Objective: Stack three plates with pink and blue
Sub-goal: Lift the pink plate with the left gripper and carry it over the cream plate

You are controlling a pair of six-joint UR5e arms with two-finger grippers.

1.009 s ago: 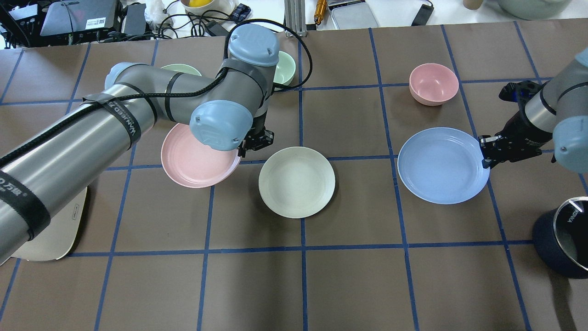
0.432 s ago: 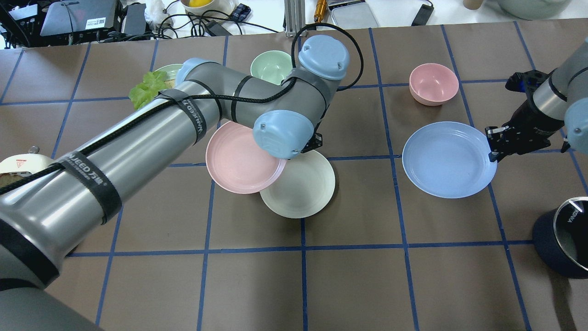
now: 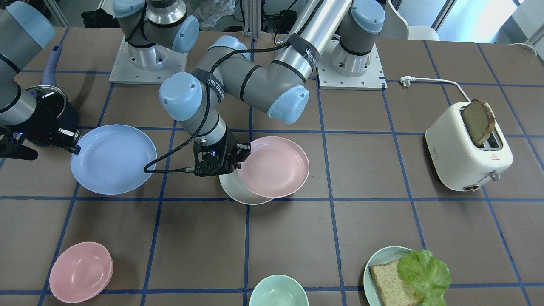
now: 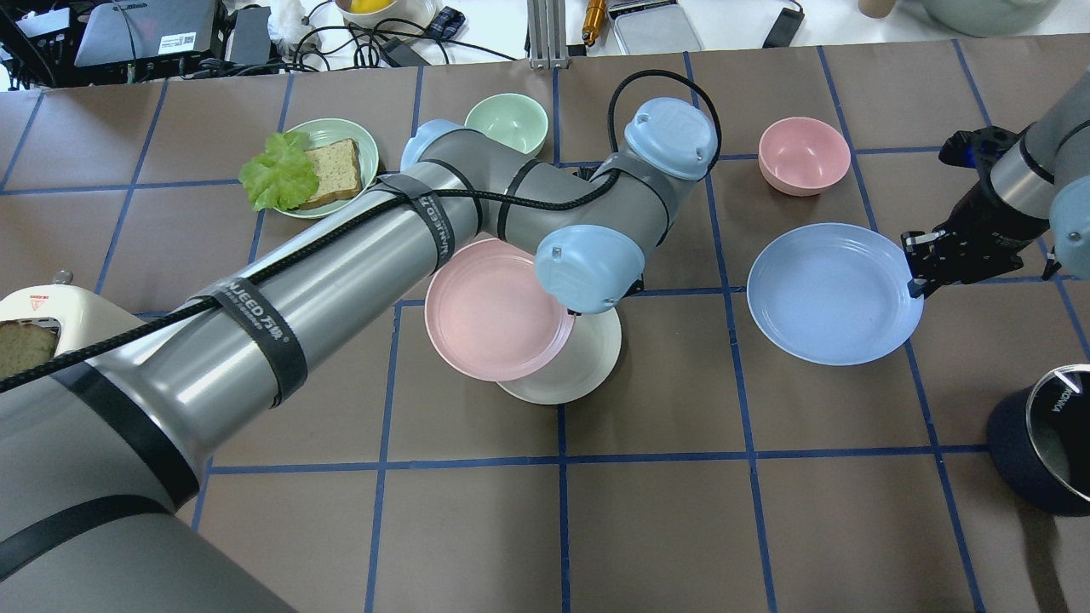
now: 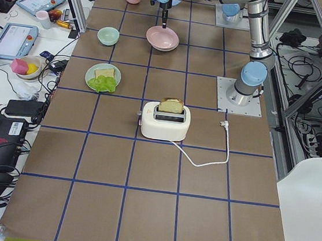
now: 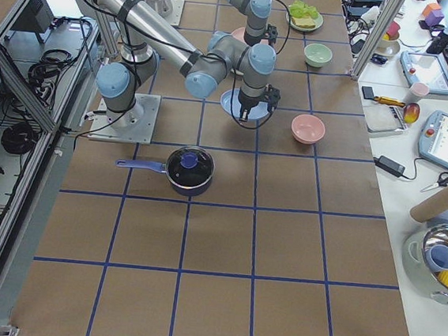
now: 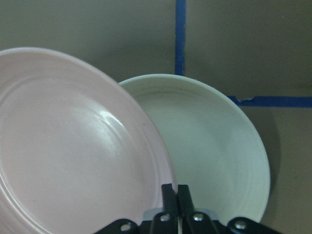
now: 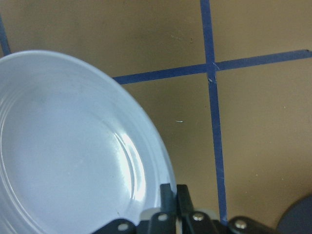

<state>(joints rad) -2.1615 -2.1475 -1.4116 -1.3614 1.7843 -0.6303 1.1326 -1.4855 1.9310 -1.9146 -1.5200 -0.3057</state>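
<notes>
My left gripper [image 3: 242, 153] is shut on the rim of the pale pink plate [image 4: 498, 308]. It holds that plate tilted over the cream-white plate [image 4: 583, 366], covering the cream plate's left part. The left wrist view shows the pinched pink rim [image 7: 73, 146] with the cream plate [image 7: 209, 141] beneath. My right gripper [image 4: 913, 274] is shut on the right rim of the light blue plate [image 4: 834, 294], to the right of the other two. The right wrist view shows this grip [image 8: 174, 192] on the blue plate [image 8: 63, 146].
A pink bowl [image 4: 804, 155] sits behind the blue plate. A green bowl [image 4: 506, 123] and a green plate with bread and lettuce [image 4: 319, 166] are at the back left. A dark lidded pot [image 4: 1043, 438] is at the right edge, and a toaster [image 3: 467, 148] is on my left.
My left arm has carried the pink plate to the right until it overlaps the cream plate. My right gripper has barely moved the blue plate.
</notes>
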